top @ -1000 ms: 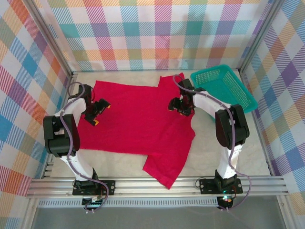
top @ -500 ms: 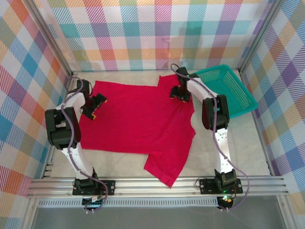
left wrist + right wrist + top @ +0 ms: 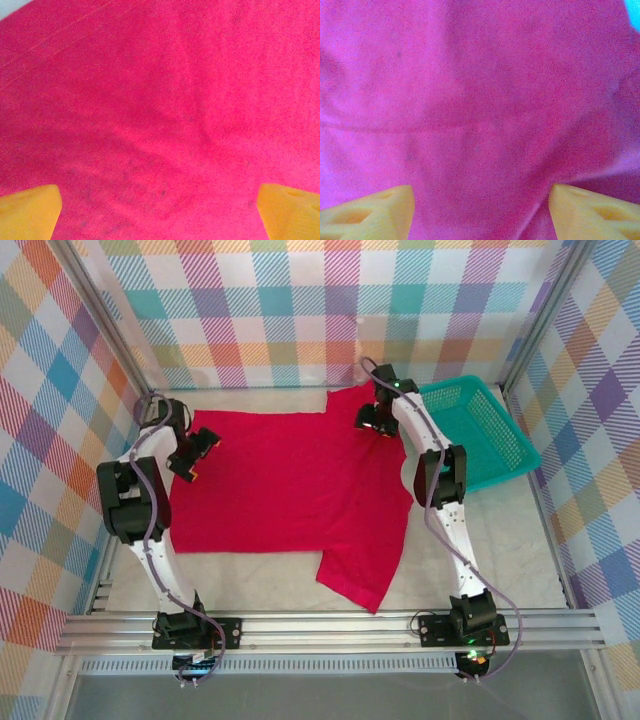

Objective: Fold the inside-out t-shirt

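The inside-out t-shirt point(image 3: 290, 480) lies spread flat on the table, bright red, with one sleeve point(image 3: 360, 575) pointing toward the near edge. My left gripper point(image 3: 200, 453) hovers over the shirt's far left corner. In the left wrist view its orange fingertips point(image 3: 30, 212) stand wide apart, open, over smooth red cloth point(image 3: 160, 110). My right gripper point(image 3: 369, 422) sits over the shirt's far right part, beside the basket. Its fingertips point(image 3: 370, 212) are also apart, open, with red cloth point(image 3: 480, 100) below and a soft crease near the right finger.
A teal mesh basket point(image 3: 480, 430) stands at the back right, touching the shirt's edge; its corner shows as teal point(image 3: 635, 12) in the right wrist view. Plaid walls close the back and both sides. Pale table point(image 3: 500, 530) lies bare to the right of the shirt.
Both arms have reached farther back: the left gripper to the shirt's far left corner, the right gripper from the shirt's right side up to its far edge. The near sleeve has shifted slightly right.
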